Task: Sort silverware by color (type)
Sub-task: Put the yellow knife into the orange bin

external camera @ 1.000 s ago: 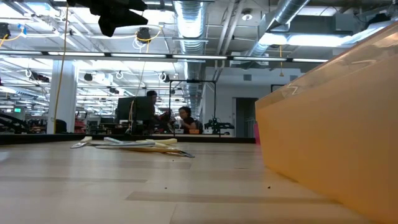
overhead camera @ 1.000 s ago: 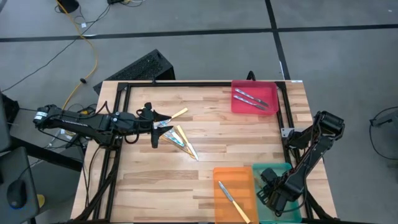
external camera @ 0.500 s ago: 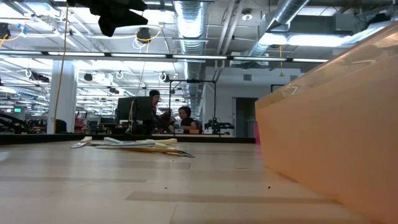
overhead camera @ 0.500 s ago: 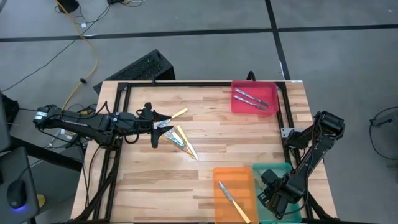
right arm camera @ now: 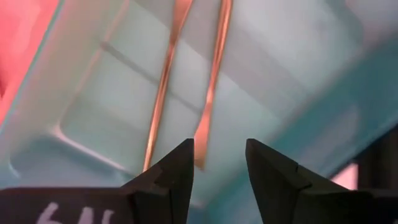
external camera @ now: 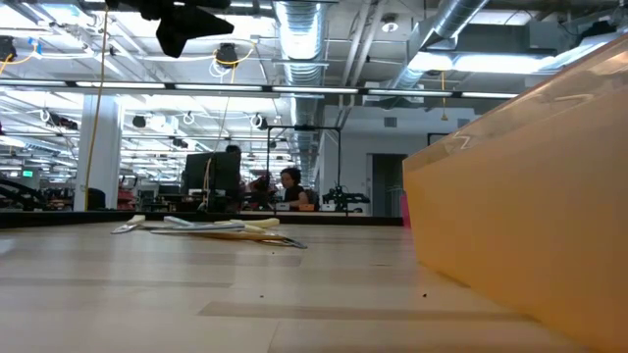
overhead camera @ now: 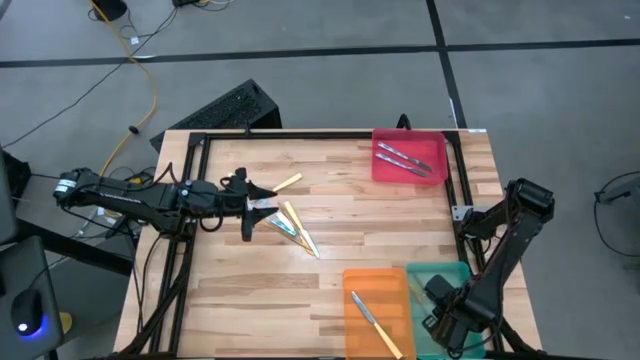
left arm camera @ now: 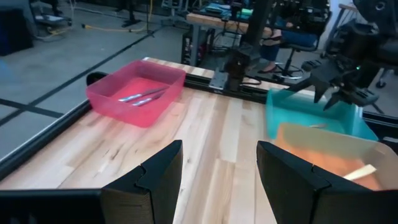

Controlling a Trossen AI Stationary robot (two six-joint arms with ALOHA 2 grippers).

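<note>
The loose silverware [overhead camera: 288, 222] lies in a small heap on the wood left of the table's middle: yellow-handled and light-blue-handled pieces, plus a tan one [overhead camera: 288, 182] just beyond. The low view shows the heap [external camera: 211, 226] flat on the table. My left gripper [overhead camera: 251, 207] hangs open above the heap's left end, high over it [external camera: 186, 20], and holds nothing [left arm camera: 219, 149]. My right gripper [overhead camera: 447, 318] is open over the teal tray [overhead camera: 440, 274]. Two thin utensils [right arm camera: 163, 106] lie on that tray's floor below the fingers [right arm camera: 219, 146].
The red tray [overhead camera: 410, 160] at the far right corner holds two silver utensils [left arm camera: 142, 96]. The orange tray [overhead camera: 352, 285] at the near edge holds one tan utensil [overhead camera: 375, 322]. A black frame rail [overhead camera: 300, 135] runs around the table. People sit far behind [external camera: 285, 186].
My right gripper has shifted a little toward the table's near edge over the teal tray, its forearm straightening. The silverware heap lies as before.
</note>
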